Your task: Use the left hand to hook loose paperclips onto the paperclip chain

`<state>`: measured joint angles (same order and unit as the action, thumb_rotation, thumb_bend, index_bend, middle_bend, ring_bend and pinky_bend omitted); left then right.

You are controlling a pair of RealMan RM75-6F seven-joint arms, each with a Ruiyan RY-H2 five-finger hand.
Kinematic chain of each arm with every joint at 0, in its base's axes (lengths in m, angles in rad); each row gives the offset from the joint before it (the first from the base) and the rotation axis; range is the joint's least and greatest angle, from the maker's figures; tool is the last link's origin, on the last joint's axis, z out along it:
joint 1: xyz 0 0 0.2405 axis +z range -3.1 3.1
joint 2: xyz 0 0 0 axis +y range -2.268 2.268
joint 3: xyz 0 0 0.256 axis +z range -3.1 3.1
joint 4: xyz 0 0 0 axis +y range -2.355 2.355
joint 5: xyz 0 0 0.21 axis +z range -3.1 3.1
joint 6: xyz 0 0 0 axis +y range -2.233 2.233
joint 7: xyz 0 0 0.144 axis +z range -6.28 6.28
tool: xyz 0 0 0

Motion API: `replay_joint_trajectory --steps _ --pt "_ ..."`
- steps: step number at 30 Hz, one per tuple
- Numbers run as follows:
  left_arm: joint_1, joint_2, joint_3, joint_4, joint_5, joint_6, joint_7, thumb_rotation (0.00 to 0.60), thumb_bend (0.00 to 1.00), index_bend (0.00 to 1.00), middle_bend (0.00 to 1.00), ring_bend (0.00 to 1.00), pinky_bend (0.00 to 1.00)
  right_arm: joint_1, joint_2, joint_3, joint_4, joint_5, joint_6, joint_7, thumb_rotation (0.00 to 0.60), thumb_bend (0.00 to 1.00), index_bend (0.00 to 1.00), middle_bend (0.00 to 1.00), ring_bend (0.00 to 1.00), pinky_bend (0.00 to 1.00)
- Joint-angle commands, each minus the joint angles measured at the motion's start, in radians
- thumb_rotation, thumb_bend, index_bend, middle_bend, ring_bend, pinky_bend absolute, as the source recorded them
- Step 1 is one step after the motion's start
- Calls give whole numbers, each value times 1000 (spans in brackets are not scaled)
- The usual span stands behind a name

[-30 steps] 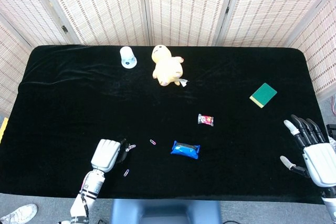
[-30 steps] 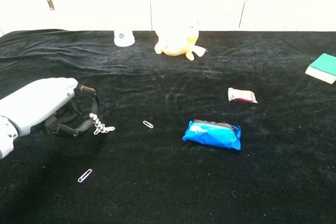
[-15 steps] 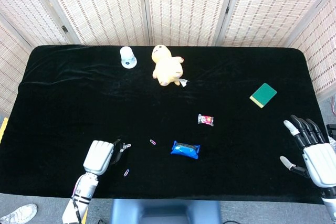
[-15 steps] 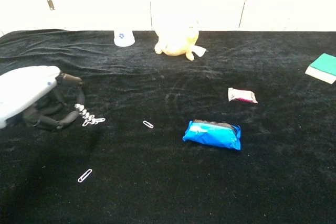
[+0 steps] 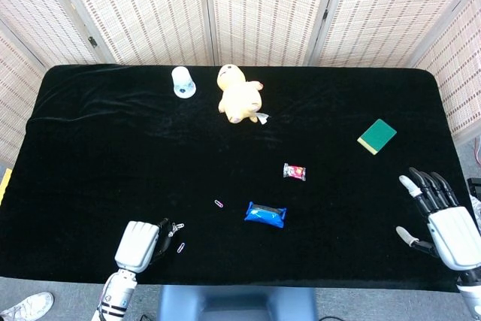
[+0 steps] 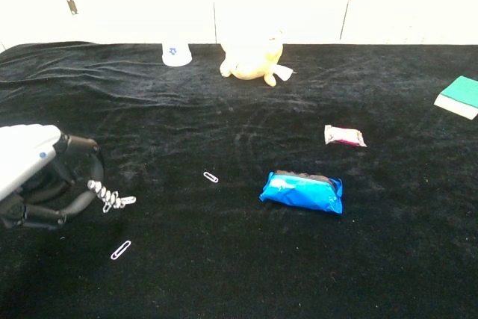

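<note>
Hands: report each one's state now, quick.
Left hand: holding the paperclip chain.
Right hand: open, holding nothing.

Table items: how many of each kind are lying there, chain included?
Loose paperclips: 2
Paperclip chain: 1, held by the left hand
Blue packet: 1
Small candy: 1
Yellow plush: 1
White cup: 1
Green sponge: 1
Total: 8

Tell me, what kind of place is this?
Probably a robot test room, not a home or shop: a table draped in black cloth, woven screens closing it off behind, and unrelated odds scattered on it, such as a plush toy, a blue packet and paperclips.
</note>
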<state>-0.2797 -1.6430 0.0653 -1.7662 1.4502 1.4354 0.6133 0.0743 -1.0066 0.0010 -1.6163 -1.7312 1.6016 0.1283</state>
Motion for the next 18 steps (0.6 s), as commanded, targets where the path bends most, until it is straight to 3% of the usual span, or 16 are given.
replay_joint_trajectory --steps 1,18 --pt "12 -11 10 7 11 4 8 600 657 751 1000 1000 1000 0 1 -1 3 -2 2 6 600 230 0 0 0 0" --pt "95 -43 61 33 88 49 -6 600 657 751 1000 1000 1000 -6 3 -16 9 -41 27 14 600 231 0 0 0 0"
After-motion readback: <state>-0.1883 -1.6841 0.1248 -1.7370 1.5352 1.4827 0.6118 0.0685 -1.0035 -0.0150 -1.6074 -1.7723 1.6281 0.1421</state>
